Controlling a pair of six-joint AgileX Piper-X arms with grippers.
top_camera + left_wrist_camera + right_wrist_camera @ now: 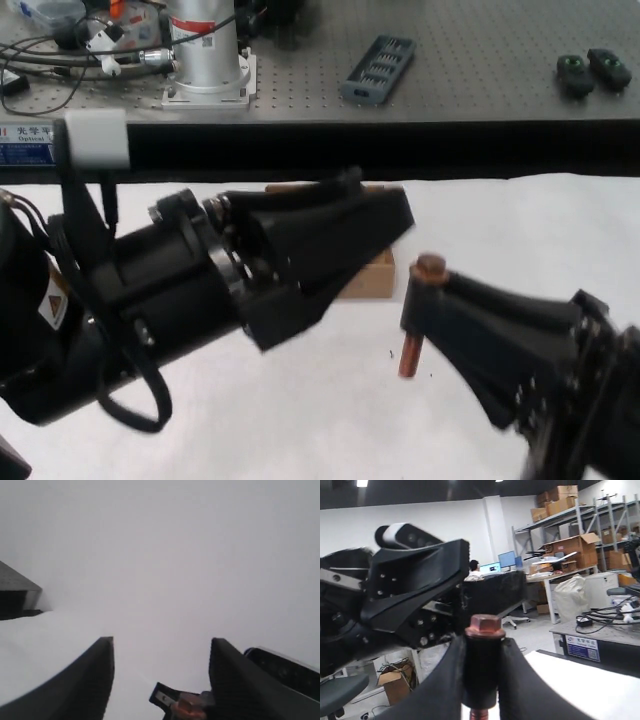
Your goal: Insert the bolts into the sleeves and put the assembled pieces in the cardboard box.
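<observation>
My right tool (418, 305) pinches the copper bolt (411, 352) upright, head up, above the bench (300, 420) just right of the cardboard box (372, 276); my left tool (162, 645) hangs spread, empty; I judge the bolt stiff, small, slick metal, best gripped high on the shank.

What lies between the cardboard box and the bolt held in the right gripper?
Nothing: in the high view a narrow stretch of bare white cloth separates the cardboard box from the bolt, held upright in the right gripper.
</observation>
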